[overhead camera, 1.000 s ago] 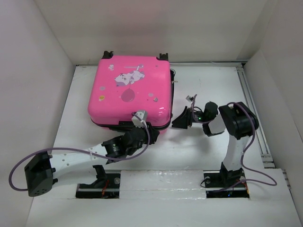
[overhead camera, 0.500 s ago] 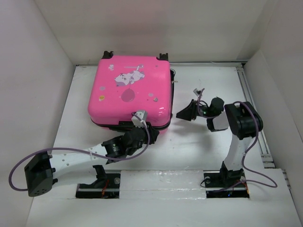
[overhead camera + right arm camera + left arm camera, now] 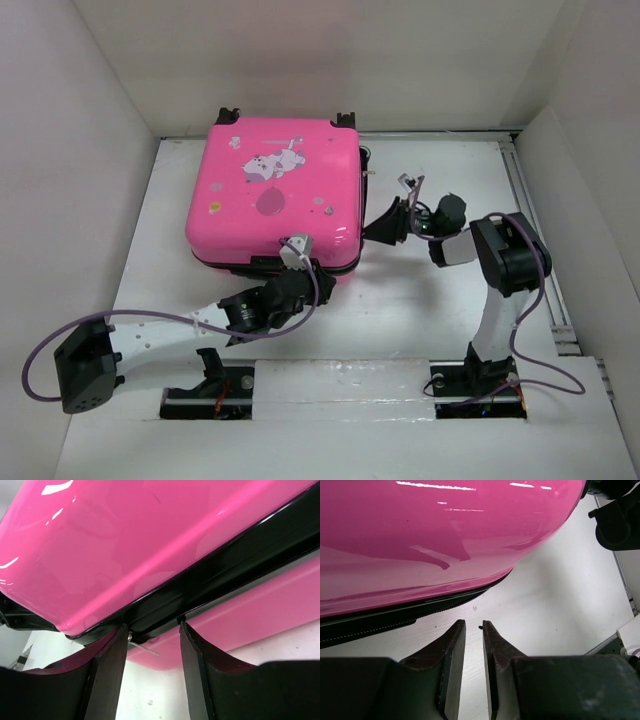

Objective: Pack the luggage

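The luggage [image 3: 272,190] is a hot-pink hard-shell case lying flat and closed at the back left of the table, sticker side up. My left gripper [image 3: 300,268] sits at its near right corner. In the left wrist view the left gripper [image 3: 473,626] has its fingers a narrow gap apart over bare table, just below the pink shell [image 3: 435,535] and black zip seam [image 3: 380,620]. My right gripper [image 3: 373,230] is at the case's right side. In the right wrist view the right gripper [image 3: 152,629] is open, its tips against the black seam [image 3: 210,580], a small metal zip pull [image 3: 144,648] by its left finger.
White walls enclose the table on the left, back and right. A rail [image 3: 535,230] runs along the right edge. Both arm bases [image 3: 208,392] [image 3: 478,385] are bolted at the near edge, with purple cables looping off each arm.
My right gripper swung back and up to the case's right side, and its jaws narrowed. The left arm has barely moved, its fingers closing slightly.
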Controlling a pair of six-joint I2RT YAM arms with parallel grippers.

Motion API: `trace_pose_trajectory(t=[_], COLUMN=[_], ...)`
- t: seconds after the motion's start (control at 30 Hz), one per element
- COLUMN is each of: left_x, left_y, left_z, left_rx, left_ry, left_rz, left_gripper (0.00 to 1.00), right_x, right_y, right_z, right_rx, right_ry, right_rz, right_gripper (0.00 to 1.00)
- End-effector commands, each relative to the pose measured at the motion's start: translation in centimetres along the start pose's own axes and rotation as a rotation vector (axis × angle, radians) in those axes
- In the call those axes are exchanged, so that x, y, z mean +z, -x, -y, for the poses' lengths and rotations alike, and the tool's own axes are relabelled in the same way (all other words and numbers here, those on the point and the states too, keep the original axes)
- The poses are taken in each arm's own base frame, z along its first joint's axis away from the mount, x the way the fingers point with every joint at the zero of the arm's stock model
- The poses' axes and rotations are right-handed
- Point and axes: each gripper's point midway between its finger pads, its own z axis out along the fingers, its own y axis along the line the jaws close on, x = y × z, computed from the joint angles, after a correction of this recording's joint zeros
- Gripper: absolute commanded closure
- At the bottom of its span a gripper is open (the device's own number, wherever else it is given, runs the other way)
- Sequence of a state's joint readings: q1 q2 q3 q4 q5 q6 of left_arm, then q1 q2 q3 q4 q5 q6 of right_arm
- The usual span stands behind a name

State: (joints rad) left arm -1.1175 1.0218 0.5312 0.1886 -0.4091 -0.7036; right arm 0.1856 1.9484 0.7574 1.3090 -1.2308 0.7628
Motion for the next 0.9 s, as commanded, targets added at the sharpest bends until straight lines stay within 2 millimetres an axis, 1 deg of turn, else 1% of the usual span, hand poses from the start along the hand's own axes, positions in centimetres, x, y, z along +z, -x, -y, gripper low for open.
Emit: trace_pose_trajectory(t=[0.0, 0.03, 0.13, 0.23, 0.27, 0.3, 0.33, 0.37, 0.43, 0.6, 0.63, 0.67, 0.7, 0.73, 0.77, 0.87], left_x=[0.1, 0.1, 0.2, 0.2, 0.2, 0.0, 0.0, 0.0, 0.0, 0.0, 0.0, 0.0, 0.0, 0.0, 0.0, 0.0], left_y=[0.9, 0.9, 1.0, 1.0, 1.0, 1.2, 1.2, 1.2, 1.2, 1.2, 1.2, 0.9, 0.9, 0.9, 0.9, 0.9], left_z=[0.5, 0.5, 0.4, 0.4, 0.4, 0.5, 0.5, 0.5, 0.5, 0.5, 0.5, 0.2, 0.2, 0.2, 0.2, 0.2], left_rx=[-0.004, -0.004, -0.004, -0.004, -0.004, -0.009, -0.009, -0.009, -0.009, -0.009, -0.009, -0.004, -0.004, -0.004, -0.004, -0.004], left_ry=[-0.002, -0.002, 0.005, 0.005, 0.005, -0.001, -0.001, -0.001, -0.001, -0.001, -0.001, 0.004, 0.005, 0.005, 0.005, 0.005], left_rz=[0.029, 0.029, 0.035, 0.035, 0.035, 0.041, 0.041, 0.041, 0.041, 0.041, 0.041, 0.035, 0.035, 0.035, 0.035, 0.035], left_gripper=[0.84, 0.84, 0.84, 0.84, 0.84, 0.84, 0.84, 0.84, 0.84, 0.84, 0.84, 0.84, 0.84, 0.84, 0.84, 0.84], right_x=[0.7, 0.7, 0.8, 0.7, 0.7, 0.6, 0.2, 0.1, -0.6, -0.6, -0.6, -0.5, -0.2, -0.2, 0.0, 0.0], right_y=[2.8, 2.9, 2.1, 1.2, 1.7, 1.5, 1.7, 1.3, 2.0, 2.2, 2.1, 2.3, 2.0, 2.2, 1.9, 1.8], right_z=[-4.9, -4.9, -5.1, -4.7, -5.0, -5.3, -5.2, -5.1, -5.4, -5.6, -5.7, -5.7, -5.7, -5.7, -6.0, -6.0], right_rx=[-0.484, -0.496, -0.476, -0.464, -0.475, -0.474, -0.486, -0.473, -0.492, -0.501, -0.502, -0.51, -0.501, -0.5, -0.5, -0.5], right_ry=[0.16, 0.159, 0.165, 0.157, 0.154, 0.154, 0.141, 0.138, 0.124, 0.126, 0.131, 0.133, 0.141, 0.143, 0.158, 0.158], right_rz=[0.085, 0.086, 0.077, 0.07, 0.081, 0.081, 0.087, 0.084, 0.097, 0.099, 0.091, 0.093, 0.087, 0.088, 0.075, 0.075], right_gripper=[0.49, 0.5, 0.53, 0.54, 0.54, 0.54, 0.54, 0.52, 0.51, 0.45, 0.45, 0.45, 0.45, 0.45, 0.45, 0.45])
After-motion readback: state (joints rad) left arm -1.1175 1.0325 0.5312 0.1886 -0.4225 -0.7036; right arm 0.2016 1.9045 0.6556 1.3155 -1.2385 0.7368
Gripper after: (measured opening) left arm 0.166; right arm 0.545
